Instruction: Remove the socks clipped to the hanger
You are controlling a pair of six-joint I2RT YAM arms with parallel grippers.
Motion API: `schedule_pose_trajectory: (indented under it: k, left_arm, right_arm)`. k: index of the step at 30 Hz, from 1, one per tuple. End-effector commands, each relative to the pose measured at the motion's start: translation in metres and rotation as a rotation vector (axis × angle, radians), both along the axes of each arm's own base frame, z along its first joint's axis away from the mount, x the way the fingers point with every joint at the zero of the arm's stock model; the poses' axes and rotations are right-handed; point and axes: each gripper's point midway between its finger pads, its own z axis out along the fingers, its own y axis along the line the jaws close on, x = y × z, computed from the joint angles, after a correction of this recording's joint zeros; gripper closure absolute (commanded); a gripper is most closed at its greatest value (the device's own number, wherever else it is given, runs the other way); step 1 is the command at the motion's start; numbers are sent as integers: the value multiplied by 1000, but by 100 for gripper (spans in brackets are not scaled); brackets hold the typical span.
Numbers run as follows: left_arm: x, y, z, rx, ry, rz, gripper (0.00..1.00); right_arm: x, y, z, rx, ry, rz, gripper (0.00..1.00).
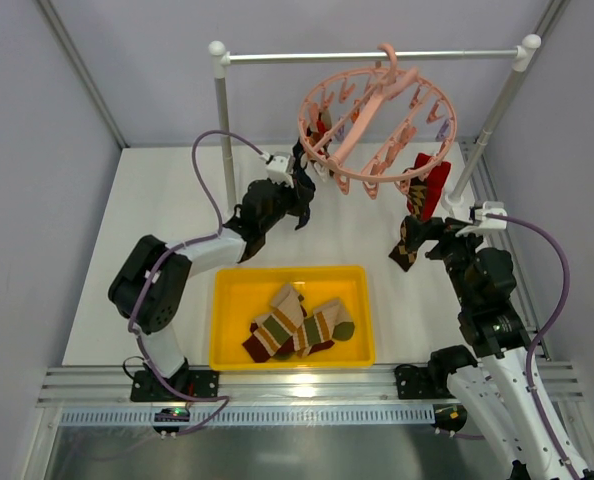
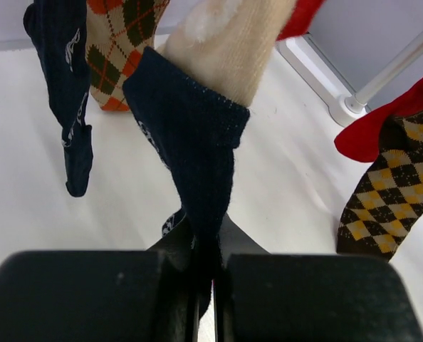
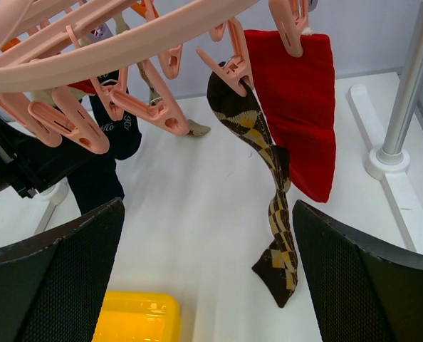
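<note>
A: White table (image 1: 147, 200), yellow bin (image 1: 287, 270). Where r the socks (image 1: 429, 185)?
B: Clipped on pink hanger (image 1: 369, 103). Left gripper (image 2: 211, 271) is squeezed tight on 1 navy sock (image 2: 190, 128). Right gripper (image 3: 208, 249) is wide open, holds nothing.

I find nothing I can read. White marks show on the navy sock (image 2: 197, 142) hanging below the hanger (image 3: 126, 40), too blurred to spell out.

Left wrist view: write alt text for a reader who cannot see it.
The black left gripper is shut on the bottom of a hanging dark navy knitted sock. A second navy sock hangs left, a brown-and-yellow argyle sock right.
</note>
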Motion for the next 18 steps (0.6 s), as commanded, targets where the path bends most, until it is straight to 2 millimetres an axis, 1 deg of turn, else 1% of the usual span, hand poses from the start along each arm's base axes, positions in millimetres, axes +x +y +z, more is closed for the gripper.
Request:
schedule_pose_trajectory:
  k: [1,2,3,4,5,6,7,8,9,10,11,13,14,16,17,18]
  left_arm:
    - [1,4,39,-66,-102,14,100]
    - [-4,7,36,-62,-99,12,100]
    - [-9,6,38,-65,-104,7,100]
    - [-15,7,49,-74,-122,4,100]
    - [-22,7,45,-68,-116,-5,100]
    - [-24,11,44,-59,-116,16,100]
    - [-32,8,48,-62,-122,11,100]
    - [-40,8,58,-68,-137,8,100]
    - [-48,10,52,-49,-129,4,100]
    - [-54,9,54,-44,-134,10,100]
    - [-69,3,64,-49,-154,-10,100]
    - [-89,-4,57,0,-151,-18,100]
    - [-97,-5,65,-1,-165,-21,100]
    - [-109,-6,61,20,-158,-29,100]
    - [-118,-11,62,21,-156,-43,100]
    - [-124,-11,66,17,-159,-49,100]
  right_arm:
    - [1,2,8,-12,-32,16,0]
    - [1,2,7,-14,-30,17,0]
    - [1,2,8,-18,-33,20,0]
    - [1,4,7,-25,-30,31,0]
    - [2,5,8,-29,-27,36,0]
    - [2,6,8,-27,-27,37,0]
    - [2,6,9,-28,-26,40,0]
    - [2,8,10,-26,-27,51,0]
    - [3,11,11,-24,-25,62,0]
    - [3,13,12,-19,-28,73,0]
    - [3,17,16,-8,-37,95,0]
    - [3,22,20,4,-43,109,0]
    - [1,29,22,9,-48,135,0]
    - [0,36,28,9,-55,149,0]
    - [-4,47,28,2,-53,186,0]
    - [-3,45,29,-1,-53,156,0]
